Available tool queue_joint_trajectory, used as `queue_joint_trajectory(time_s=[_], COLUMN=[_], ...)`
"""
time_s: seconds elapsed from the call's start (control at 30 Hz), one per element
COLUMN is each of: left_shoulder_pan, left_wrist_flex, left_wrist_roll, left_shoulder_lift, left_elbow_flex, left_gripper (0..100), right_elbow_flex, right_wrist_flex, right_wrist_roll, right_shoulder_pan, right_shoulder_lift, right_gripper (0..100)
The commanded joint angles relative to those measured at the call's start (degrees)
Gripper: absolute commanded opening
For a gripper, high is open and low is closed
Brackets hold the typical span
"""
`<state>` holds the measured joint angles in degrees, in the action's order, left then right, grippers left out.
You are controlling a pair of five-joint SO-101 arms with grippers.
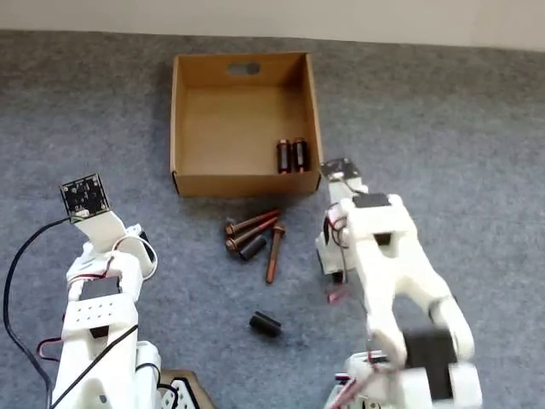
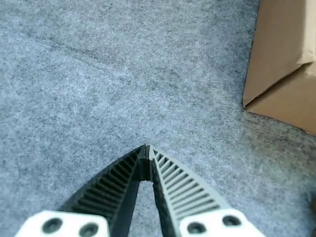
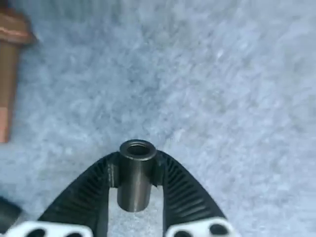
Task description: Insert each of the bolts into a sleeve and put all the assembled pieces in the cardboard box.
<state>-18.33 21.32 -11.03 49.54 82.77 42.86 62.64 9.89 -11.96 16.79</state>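
In the right wrist view my right gripper [image 3: 136,159] is shut on a black sleeve [image 3: 135,174], held upright just above the grey carpet, with a copper bolt [image 3: 9,74] off to one side. My left gripper [image 2: 147,149] is shut with nothing in it, over bare carpet near a corner of the cardboard box [image 2: 279,59]. From above, three bolts [image 1: 253,230] lie in front of the box [image 1: 183,128], with one black sleeve [image 1: 252,248] among them and another sleeve [image 1: 265,324] nearer the arms. Two assembled pieces [image 1: 291,156] lie inside the box.
The left arm [image 1: 100,281] stands at the left of the carpet and the right arm [image 1: 387,256] at the right, close to the box's front right corner. Open carpet lies left of the bolts and around the box.
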Motion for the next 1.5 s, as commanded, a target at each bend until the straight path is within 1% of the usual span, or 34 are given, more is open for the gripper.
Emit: queue_joint_trajectory(time_s=[0.0, 0.07, 0.1, 0.17, 0.23, 0.33, 0.47, 0.53, 0.6, 0.67, 0.73, 0.8, 0.87, 1.0, 1.07, 1.13, 1.17, 1.23, 1.33, 1.47], left_shoulder_pan=[-0.22, -0.04, -0.04, -0.04, -0.04, 0.04, 3.47, 6.37, 8.66, 10.24, 11.47, 12.35, 13.58, 17.63, 21.93, 27.38, 30.11, 35.21, 40.92, 44.97], left_wrist_flex=[-0.70, -0.35, 1.58, 7.38, 13.36, 19.08, 21.89, 21.98, 23.21, 25.67, 29.71, 33.41, 36.48, 40.88, 43.52, 45.80, 46.68, 46.86, 44.57, 36.84], left_wrist_roll=[1.32, 4.66, 5.54, 5.80, 5.98, 7.12, 15.21, 18.20, 19.08, 19.08, 19.16, 21.19, 24.53, 24.88, 24.88, 24.79, 24.62, 21.01, 11.08, -4.04], left_shoulder_lift=[0.13, 0.22, 0.04, 0.04, -0.04, -0.04, -0.04, -0.04, -0.13, -0.13, -0.40, -1.89, -4.53, -11.30, -15.08, -17.89, -18.77, -19.65, -19.91, -20.26], left_elbow_flex=[-2.77, -3.03, -4.09, -7.78, -11.91, -16.13, -18.42, -18.42, -18.59, -19.74, -22.29, -25.71, -29.41, -36.26, -39.25, -41.19, -41.98, -42.42, -42.68, -41.98], left_gripper=[1, 1, 1, 1, 1, 1, 1, 1, 2, 7, 14, 18, 18, 18, 18, 18, 18, 18, 18, 18], right_elbow_flex=[2.15, 4.70, 6.37, 10.33, 14.99, 22.81, 31.43, 34.07, 36.00, 37.76, 39.87, 41.36, 42.24, 42.68, 42.59, 42.59, 42.59, 42.59, 42.59, 42.68], right_wrist_flex=[0.22, -1.80, -3.21, -6.73, -10.51, -17.45, -22.20, -22.64, -22.64, -22.46, -22.37, -22.37, -22.29, -20.62, -20.00, -20.00, -20.00, -20.09, -20.09, -20.09], right_wrist_roll=[0.26, 0.18, 0.18, -1.32, -4.84, -9.05, -11.08, -11.08, -11.08, -11.08, -11.08, -11.08, -11.08, -11.08, -12.31, -15.74, -16.79, -17.41, -17.49, -17.49], right_shoulder_pan=[-0.48, -0.48, -0.48, -0.48, -0.48, -0.13, -0.13, -0.04, -0.04, -0.04, -0.04, -0.04, 0.04, 2.59, 5.76, 9.27, 10.68, 12.70, 14.02, 14.02], right_shoulder_lift=[18.51, 26.15, 29.85, 35.56, 39.96, 45.41, 52.09, 55.52, 58.95, 62.37, 65.45, 67.91, 69.76, 72.04, 72.75, 73.45, 73.80, 74.24, 74.68, 74.77], right_gripper=[0.6, 0.6, 0.6, 0.6, 0.6, 0.6, 0.6, 0.6, 0.6, 0.6, 0.6, 0.6, 0.6, 0.6, 0.6, 0.6, 0.6, 0.6, 0.6, 0.6])
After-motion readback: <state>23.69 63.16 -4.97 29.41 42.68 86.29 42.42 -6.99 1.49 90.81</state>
